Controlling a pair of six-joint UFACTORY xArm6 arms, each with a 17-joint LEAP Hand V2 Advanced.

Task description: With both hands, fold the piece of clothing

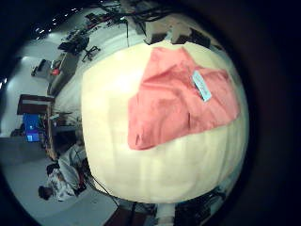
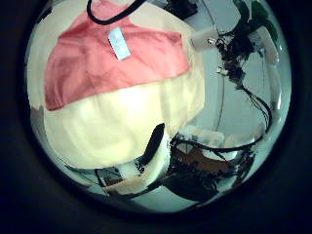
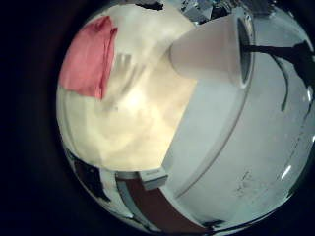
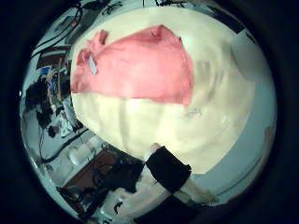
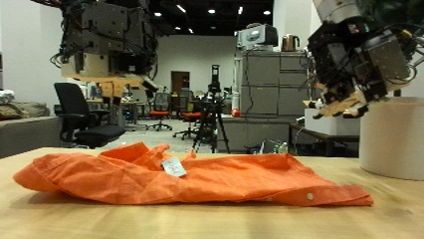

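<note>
While both arms hang high, orange garment point(image 5: 186, 177) lies crumpled at 6 o'clock on the tabletop point(image 5: 80, 221), untouched. Left robot hand point(image 5: 104, 45) at 11 o'clock, fingers unreadable. Right robot hand point(image 5: 355, 62) at 2 o'clock, loosely spread, empty; likely staged clear before descending.

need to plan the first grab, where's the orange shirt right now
In the outside view the orange shirt lies crumpled on the wooden table, below and between the raised left hand and right hand; neither touches it.
</note>
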